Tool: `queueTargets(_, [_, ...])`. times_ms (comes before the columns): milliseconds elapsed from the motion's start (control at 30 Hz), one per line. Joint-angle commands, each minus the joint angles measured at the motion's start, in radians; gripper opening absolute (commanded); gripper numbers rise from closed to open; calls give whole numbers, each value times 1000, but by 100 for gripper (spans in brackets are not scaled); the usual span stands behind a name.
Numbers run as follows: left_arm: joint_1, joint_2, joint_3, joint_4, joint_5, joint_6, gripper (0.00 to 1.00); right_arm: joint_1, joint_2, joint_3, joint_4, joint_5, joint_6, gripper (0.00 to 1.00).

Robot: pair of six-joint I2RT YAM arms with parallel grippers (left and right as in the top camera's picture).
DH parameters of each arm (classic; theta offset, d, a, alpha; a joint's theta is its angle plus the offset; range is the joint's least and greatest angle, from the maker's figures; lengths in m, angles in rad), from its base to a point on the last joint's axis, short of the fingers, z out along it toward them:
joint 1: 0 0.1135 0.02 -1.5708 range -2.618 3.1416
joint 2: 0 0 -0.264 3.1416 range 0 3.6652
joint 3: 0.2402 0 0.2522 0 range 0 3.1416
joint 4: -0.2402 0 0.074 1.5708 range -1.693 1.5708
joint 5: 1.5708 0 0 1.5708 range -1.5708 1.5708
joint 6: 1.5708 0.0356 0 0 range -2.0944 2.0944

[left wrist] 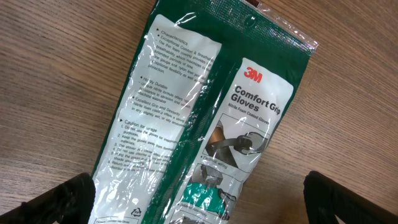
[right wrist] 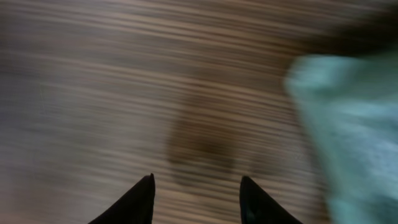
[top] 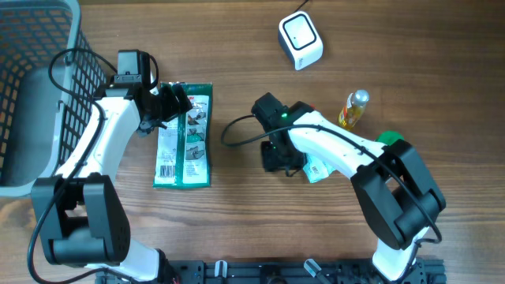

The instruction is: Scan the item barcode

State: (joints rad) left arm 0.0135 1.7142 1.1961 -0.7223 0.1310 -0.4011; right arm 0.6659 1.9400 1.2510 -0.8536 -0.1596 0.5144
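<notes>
A green and white 3M glove packet lies flat on the wooden table, printed side up, with a barcode label near its lower end. My left gripper hovers over the packet's top end, open wide, one finger on each side of it. My right gripper is low over bare wood, open with nothing between its fingertips. In the blurred right wrist view a small pale teal item lies just to its right. The white scanner stands at the back.
A grey wire basket fills the far left. A small yellow bottle and a green object lie to the right, beside the right arm.
</notes>
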Motion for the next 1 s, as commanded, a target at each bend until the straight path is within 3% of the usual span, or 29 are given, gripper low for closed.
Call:
queueTargets(0, [2, -16, 8, 0, -2, 2, 100, 17, 9, -2, 88, -172, -21, 48])
queueTargets(267, [2, -16, 8, 0, -2, 2, 100, 18, 10, -2, 263, -75, -14, 54])
queueTargets(633, [2, -16, 8, 0, -1, 4, 99, 18, 40, -9, 278, -11, 8, 58])
queueTargets(767, [2, -12, -6, -16, -60, 5, 36, 18, 50, -19, 287, -12, 8, 60])
queueTargets(800, [2, -12, -18, -14, -99, 5, 27, 17, 53, -20, 288, -12, 8, 60])
queueTargets(967, [2, -12, -96, 46, -257, 5, 14, 4, 53, -30, 292, -8, 6, 60])
